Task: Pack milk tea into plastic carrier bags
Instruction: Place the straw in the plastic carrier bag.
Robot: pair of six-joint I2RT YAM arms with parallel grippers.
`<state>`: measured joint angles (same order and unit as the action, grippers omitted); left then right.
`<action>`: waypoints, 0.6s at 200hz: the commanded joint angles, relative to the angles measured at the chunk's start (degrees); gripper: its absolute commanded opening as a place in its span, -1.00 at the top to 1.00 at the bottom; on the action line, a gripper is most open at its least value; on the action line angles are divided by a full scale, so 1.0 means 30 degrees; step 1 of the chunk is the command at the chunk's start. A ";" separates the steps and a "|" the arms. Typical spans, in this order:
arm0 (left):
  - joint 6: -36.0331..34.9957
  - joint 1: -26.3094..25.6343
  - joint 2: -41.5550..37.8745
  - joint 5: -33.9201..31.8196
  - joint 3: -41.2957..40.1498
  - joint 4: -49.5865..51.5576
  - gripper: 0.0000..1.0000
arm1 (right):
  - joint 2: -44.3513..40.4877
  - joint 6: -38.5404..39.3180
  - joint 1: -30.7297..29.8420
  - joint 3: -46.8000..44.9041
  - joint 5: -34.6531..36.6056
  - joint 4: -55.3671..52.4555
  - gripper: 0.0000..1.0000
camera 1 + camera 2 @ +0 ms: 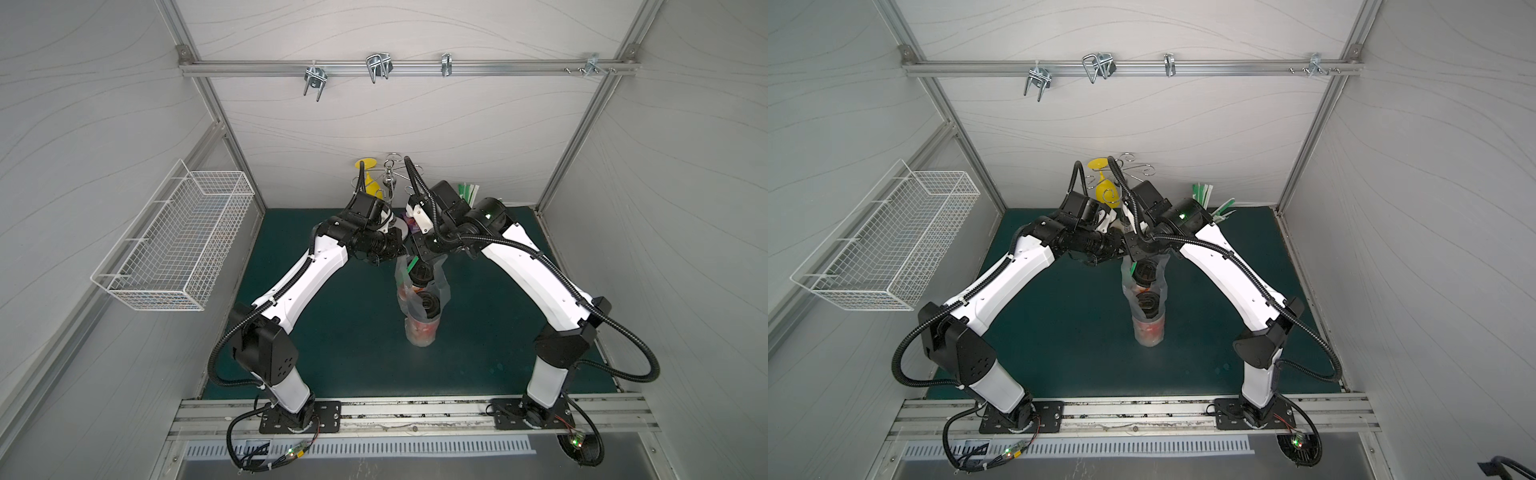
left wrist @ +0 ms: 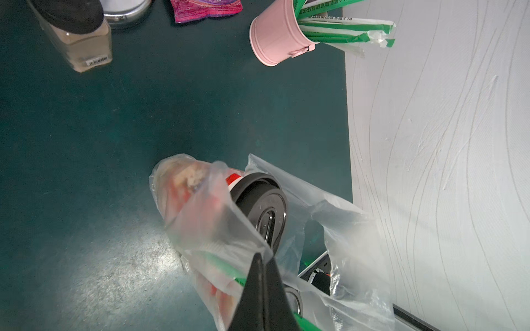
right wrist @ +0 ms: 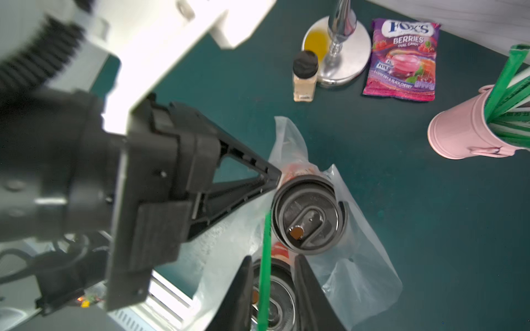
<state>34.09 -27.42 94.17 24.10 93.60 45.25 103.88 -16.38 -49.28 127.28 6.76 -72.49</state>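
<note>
The 2 milk tea cups [image 3: 309, 217] stand inside the clear bag [image 3: 364, 275] in the middle of the counter [image 1: 332, 353], with the left pincer [image 2: 261, 256] clamped on the bag's rim and the right pincer [image 3: 272, 259] apart around a green straw [image 3: 268, 229], so a sideways tug on the film could topple the tall cups, or the loose straw could slip outside.

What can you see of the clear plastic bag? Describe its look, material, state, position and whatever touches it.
The plastic bag is thin, clear, crinkly film, standing open-mouthed on the dark green table. Two red cups with black lids stand upright inside, its walls draped loosely round them. A green straw rises through its mouth. The left gripper is shut on the bag's rim, holding it up; the right gripper's fingers stand apart either side of the straw.
</note>
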 commanded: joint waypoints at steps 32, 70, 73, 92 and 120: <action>0.0181 0.0290 -0.0702 0.0199 -0.0452 -0.0726 1.00 | -0.1041 -0.0604 -0.0506 -0.0413 -0.1260 0.0740 0.26; 0.0181 0.0424 -0.0835 0.0259 -0.0614 -0.0780 1.00 | -0.5034 -0.0134 -0.0520 -0.5509 -0.3009 0.5656 -0.03; 0.0181 0.0441 -0.0834 0.0259 -0.0615 -0.0787 1.00 | -0.5350 -0.0142 -0.0521 -0.5872 -0.3085 0.5993 -0.04; 0.0221 0.0468 -0.0866 0.0288 -0.0564 -0.0787 1.00 | -0.6854 0.0170 -0.0530 -0.7967 -0.3363 0.7605 -0.04; 0.0196 0.0497 -0.0898 0.0372 -0.0497 -0.0818 1.00 | -0.7740 0.0727 0.1068 -0.8738 -0.1599 0.6881 -0.13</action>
<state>34.35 -26.24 93.12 24.49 91.55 44.47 82.04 -16.01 -49.84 102.30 -0.64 -54.15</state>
